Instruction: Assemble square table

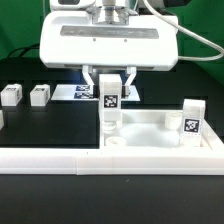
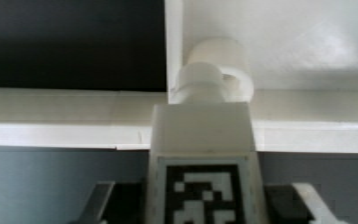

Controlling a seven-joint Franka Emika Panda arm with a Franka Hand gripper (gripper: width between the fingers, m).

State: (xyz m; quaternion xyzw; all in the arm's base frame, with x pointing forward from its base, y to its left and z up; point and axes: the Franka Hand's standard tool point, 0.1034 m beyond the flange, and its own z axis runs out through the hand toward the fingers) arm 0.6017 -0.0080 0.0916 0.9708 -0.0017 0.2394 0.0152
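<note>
My gripper is shut on a white block leg with a black-white tag and holds it upright over the near corner of the square table top on the exterior view's left. In the wrist view the gripper clamps the tagged leg. The leg's round end sits by the edge of the white top. Whether it touches a socket I cannot tell. A second tagged leg stands upright at the top's corner on the exterior view's right.
Two loose white tagged legs lie on the black table on the exterior view's left. The marker board lies to the right of them. The long white L-shaped rail runs along the front, against the table top.
</note>
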